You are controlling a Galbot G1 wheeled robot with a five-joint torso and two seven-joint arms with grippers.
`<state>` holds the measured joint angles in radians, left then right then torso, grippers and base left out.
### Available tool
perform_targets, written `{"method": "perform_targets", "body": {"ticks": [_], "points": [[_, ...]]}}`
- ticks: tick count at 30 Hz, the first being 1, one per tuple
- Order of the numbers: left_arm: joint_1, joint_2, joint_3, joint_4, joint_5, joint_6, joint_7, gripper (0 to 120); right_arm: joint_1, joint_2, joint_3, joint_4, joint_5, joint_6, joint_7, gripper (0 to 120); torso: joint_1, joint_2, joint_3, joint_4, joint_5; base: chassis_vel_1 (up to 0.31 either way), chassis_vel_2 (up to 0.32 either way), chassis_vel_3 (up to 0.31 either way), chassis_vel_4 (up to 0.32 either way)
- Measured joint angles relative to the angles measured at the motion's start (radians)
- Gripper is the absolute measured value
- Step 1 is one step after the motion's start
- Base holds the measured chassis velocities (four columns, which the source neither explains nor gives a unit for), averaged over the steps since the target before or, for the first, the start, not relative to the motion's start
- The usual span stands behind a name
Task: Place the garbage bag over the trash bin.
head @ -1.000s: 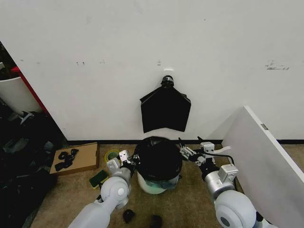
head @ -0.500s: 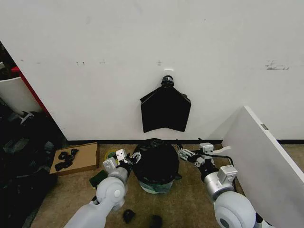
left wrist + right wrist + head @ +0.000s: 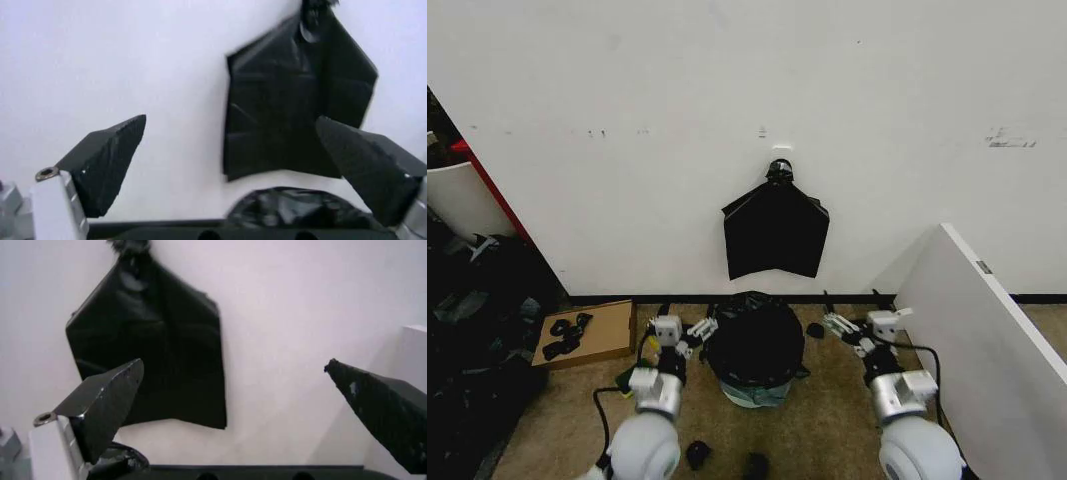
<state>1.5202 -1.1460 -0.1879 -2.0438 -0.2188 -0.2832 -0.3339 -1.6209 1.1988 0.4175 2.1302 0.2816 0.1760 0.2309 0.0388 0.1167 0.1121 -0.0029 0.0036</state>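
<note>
The garbage bag (image 3: pixel 755 340), glossy black and crinkled, is draped over the top of the trash bin (image 3: pixel 752 393), whose pale lower wall shows under the bag's hem. My left gripper (image 3: pixel 685 320) is open just left of the bin, apart from the bag. On the bin's right my right gripper (image 3: pixel 852 312) is open too, with nothing in it. In the left wrist view the left gripper (image 3: pixel 230 121) has its fingers spread wide toward the wall, above the garbage bag (image 3: pixel 293 207). The right gripper (image 3: pixel 233 364) is spread wide as well.
A flat black sheaf of bags (image 3: pixel 775 230) hangs on the white wall above the bin. A cardboard box (image 3: pixel 587 335) lies at left, a leaning white board (image 3: pixel 977 330) at right. Small black scraps (image 3: pixel 697 455) lie on the floor near me. A white container (image 3: pixel 457 195) stands far left.
Both grippers have let go of the bag's sides and drawn away outward from the bin. The bag-covered bin now stands free between them.
</note>
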Motion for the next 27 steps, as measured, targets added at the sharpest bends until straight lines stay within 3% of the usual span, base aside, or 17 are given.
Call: {"method": "perform_targets", "body": {"ticks": [5,12,27], "points": [[0.191,-0.095,-0.105,-0.037,0.142,-0.099,0.038,100,-0.162,0.050,0.066,0.028,-0.012,0.127,-0.127,100,0.000,0.000,0.000,0.0003,-0.0003,0.000,0.000,0.000,0.000],[0.272,-0.157,-0.132,-0.087,0.212,-0.137,0.040,100,-0.229,0.093,0.066,0.025,-0.106,0.255,-0.183,100,0.000,0.000,0.000,0.0001,0.0000,0.000,0.000,0.000,0.000],[0.302,-0.163,-0.118,-0.134,0.235,-0.171,0.029,100,-0.247,0.122,0.063,0.034,-0.149,0.271,-0.182,100,0.000,0.000,0.000,0.0002,-0.0001,0.000,0.000,0.000,0.000]]}}
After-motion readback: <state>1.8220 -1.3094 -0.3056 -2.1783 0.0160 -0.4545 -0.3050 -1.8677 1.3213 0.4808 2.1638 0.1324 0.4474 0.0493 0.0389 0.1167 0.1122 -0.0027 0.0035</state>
